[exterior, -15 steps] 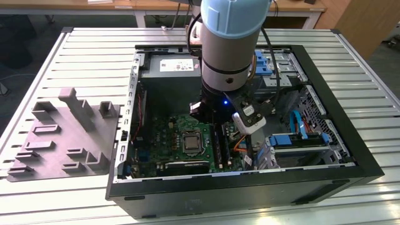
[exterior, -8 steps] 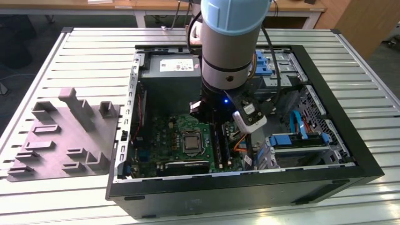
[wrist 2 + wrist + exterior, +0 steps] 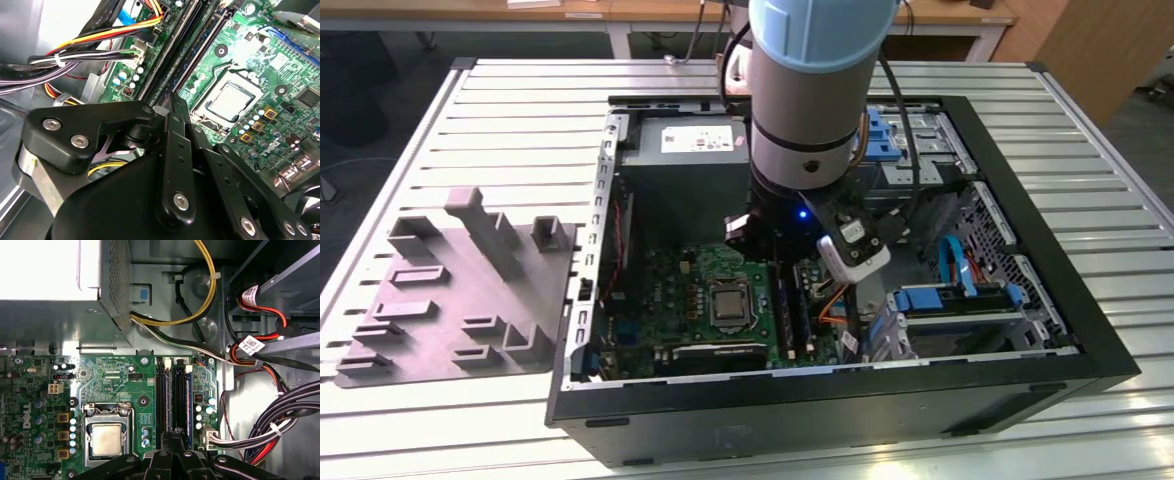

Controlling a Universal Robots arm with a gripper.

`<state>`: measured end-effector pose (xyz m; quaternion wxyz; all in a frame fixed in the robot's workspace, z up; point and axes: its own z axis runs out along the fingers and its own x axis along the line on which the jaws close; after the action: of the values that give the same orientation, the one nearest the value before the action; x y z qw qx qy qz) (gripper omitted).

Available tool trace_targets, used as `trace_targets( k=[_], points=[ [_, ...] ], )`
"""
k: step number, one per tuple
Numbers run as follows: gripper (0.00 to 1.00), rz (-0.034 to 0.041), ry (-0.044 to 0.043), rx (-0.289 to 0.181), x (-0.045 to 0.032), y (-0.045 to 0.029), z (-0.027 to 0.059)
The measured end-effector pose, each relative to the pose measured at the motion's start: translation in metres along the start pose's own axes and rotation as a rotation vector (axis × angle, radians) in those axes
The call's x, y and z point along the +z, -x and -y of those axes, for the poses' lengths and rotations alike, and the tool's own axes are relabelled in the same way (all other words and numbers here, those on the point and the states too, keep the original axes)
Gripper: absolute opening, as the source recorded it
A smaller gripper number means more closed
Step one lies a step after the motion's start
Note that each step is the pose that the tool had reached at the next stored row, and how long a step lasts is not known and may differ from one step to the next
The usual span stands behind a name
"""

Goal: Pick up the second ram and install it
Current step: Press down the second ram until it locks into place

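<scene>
The arm reaches down into the open computer case (image 3: 1067, 330) that lies on the slatted metal table (image 3: 520, 110), and the gripper (image 3: 172, 437) hangs low over the green motherboard (image 3: 115, 380), directly above the long black memory slots (image 3: 161, 400). In both wrist views the black fingers (image 3: 175, 145) stand drawn close together, tips almost meeting over the slots — nothing is pinched between them. The second ram (image 3: 188, 405), a blue strip, appears to sit already seated in the slot on the cable side, just beside the fingertips, though the gripper covers part of it. The processor socket (image 3: 107, 437) lies beside the slots on the other side. The grey power supply (image 3: 680, 150) fills the far end of the case, with bundled cables (image 3: 280, 425) running along the side, and a grey moulded fixture (image 3: 454, 300) rests on the table at the exterior view's left
</scene>
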<state>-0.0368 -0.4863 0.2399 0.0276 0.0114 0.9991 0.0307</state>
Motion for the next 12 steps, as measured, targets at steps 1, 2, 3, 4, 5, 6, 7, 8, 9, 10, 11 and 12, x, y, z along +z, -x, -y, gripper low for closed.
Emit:
trace_targets(
  k=[1,2,3,4,5,6,7,8,9,10,11,12],
  points=[
    [0.11,0.0000,0.0000,0.000,0.0000,0.0000,0.0000],
    [0.11,0.0000,-0.0002,0.000,-0.0001,0.0001,-0.0002],
    [0.11,-0.0001,-0.0003,0.000,-0.0002,0.0000,-0.0008],
    [0.11,0.0000,-0.0002,0.000,0.0000,0.0000,-0.0015],
    [0.11,0.0000,0.0001,0.000,0.0002,-0.0001,-0.0022],
    [0.11,0.0000,0.0000,0.000,0.0003,-0.0001,-0.0030],
    [0.11,0.0000,0.0000,0.000,0.0004,-0.0001,-0.0041],
    [0.11,0.0000,0.0000,0.000,0.0005,-0.0001,-0.0052],
    [0.11,0.0000,0.0000,0.000,0.0006,-0.0002,-0.0063],
    [0.11,0.0000,0.0001,0.000,0.0008,-0.0002,-0.0075],
    [0.11,0.0000,0.0001,0.000,0.0009,-0.0002,-0.0086],
    [0.11,0.0000,0.0002,0.000,0.0011,-0.0002,-0.0096]
  ],
)
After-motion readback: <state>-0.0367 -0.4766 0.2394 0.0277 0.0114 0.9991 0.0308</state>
